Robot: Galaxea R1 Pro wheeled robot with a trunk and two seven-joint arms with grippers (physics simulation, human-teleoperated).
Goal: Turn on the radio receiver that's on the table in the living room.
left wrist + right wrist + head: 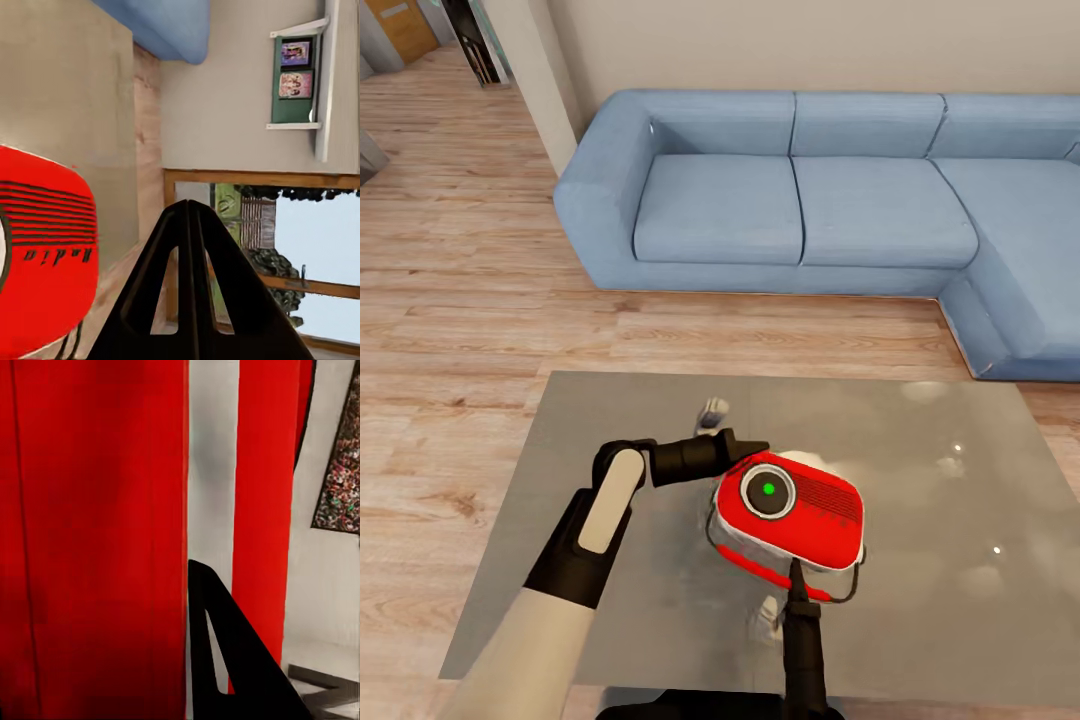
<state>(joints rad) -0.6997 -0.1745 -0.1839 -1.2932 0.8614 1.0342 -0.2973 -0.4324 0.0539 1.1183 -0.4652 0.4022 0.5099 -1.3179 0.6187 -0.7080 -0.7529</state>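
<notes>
Head looks down; both wrists view the radio receiver (790, 510) close.

Red radio receiver (790, 512) held by the right gripper above the glossy grey table (940, 560)

It is seen tilted, black dial with green dot upward, dark grille beside it, just right of the left gripper (755, 450) and just beyond the right gripper (797, 575), whose tip is met by its red-covered loop handle.

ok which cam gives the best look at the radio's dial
The head view: the radio receiver is held above the table, tilted toward the camera, its black dial with the green dot fully visible. The left wrist view catches just the grille end and a sliver of dial; the right wrist view shows close red casing.
</notes>
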